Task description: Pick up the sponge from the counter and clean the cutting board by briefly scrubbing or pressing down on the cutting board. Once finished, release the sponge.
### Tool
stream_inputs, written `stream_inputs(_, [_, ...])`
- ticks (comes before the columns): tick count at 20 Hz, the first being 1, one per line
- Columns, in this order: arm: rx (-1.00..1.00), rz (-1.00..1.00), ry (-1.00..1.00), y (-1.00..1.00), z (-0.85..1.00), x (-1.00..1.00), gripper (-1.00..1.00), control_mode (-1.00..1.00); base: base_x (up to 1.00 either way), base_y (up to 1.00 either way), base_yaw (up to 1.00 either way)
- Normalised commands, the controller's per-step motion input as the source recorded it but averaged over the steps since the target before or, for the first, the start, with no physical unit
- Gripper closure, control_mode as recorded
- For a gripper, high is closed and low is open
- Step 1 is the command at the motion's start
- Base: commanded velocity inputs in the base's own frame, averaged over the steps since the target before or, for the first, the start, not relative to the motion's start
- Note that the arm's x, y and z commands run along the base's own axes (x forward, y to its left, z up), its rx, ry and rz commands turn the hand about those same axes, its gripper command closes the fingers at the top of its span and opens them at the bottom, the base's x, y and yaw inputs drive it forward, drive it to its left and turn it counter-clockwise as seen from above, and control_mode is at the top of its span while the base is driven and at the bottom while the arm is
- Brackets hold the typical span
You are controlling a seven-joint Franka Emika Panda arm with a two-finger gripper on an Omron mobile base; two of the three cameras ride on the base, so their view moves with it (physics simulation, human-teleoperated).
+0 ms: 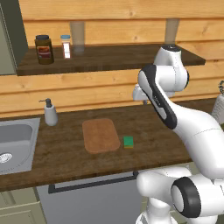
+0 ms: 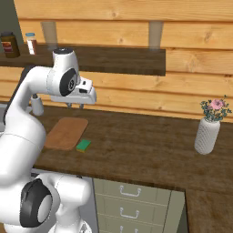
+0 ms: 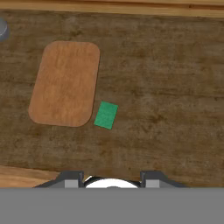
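Sponge (image 1: 128,141) lies green side up on the dark wooden bench (image 1: 65,153), just beside the near right corner of the cutting board (image 1: 100,135) and, as far as can be told, not quite touching it. Nothing is held: the gripper (image 2: 75,105) hangs high above the bench near the back wall, its fingers spread wide apart.

The task looks to be at its first step, the reach for the sponge. From the hand view the sponge (image 3: 106,115) sits a little left of centre, its long side slightly tilted, with the cutting board (image 3: 65,83) up and to the left. The next move probably calls for keeping the fingers open, lowering the hand over the sponge and turning the wrist so the fingers close across its short side.

Around it, a soap dispenser (image 1: 50,113) stands at the back beside the steel sink (image 1: 15,146), well apart from the sponge. A white vase of flowers (image 2: 208,132) stands far off to the right. Jars (image 1: 43,49) sit on the wall shelf (image 1: 109,59) above. Nothing stands in the path down; the board's edge close by leaves little room on that side.
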Motion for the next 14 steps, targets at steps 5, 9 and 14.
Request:
stream_inputs(5, [0.0,0.0,0.0,0.13,-0.2,0.0,-1.0,-1.0,0.0,0.0,0.0])
stream_inputs(9, [0.0,0.0,0.06,0.0,-0.76,0.0,-1.0,-1.0,0.0,0.0,0.0])
stream_inputs(14, [0.0,0.0,0.12,0.0,-0.54,0.0,-1.0,-1.0,0.0,0.0,0.0])
